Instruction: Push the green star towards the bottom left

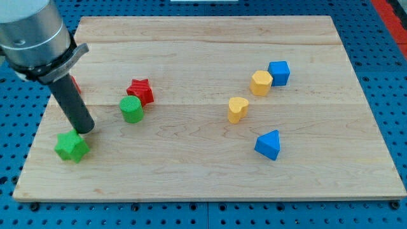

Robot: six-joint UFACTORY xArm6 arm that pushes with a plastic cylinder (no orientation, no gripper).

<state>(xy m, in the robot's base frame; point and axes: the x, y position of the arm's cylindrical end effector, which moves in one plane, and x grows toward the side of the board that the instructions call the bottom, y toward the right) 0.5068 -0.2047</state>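
The green star [71,147] lies near the board's left edge, towards the view's bottom left. My tip [86,130] stands just above and to the right of the star, touching or nearly touching its upper right side. The dark rod rises from there to the view's top left. A green cylinder [131,109] stands to the right of my tip, with a red star [140,91] just beyond it.
A red block [75,84] shows partly behind the rod. A yellow heart-shaped block [238,109], a yellow hexagonal block [261,83], a blue cube [278,73] and a blue triangular block [268,144] lie on the right half. The wooden board [203,184] ends close to the star's left.
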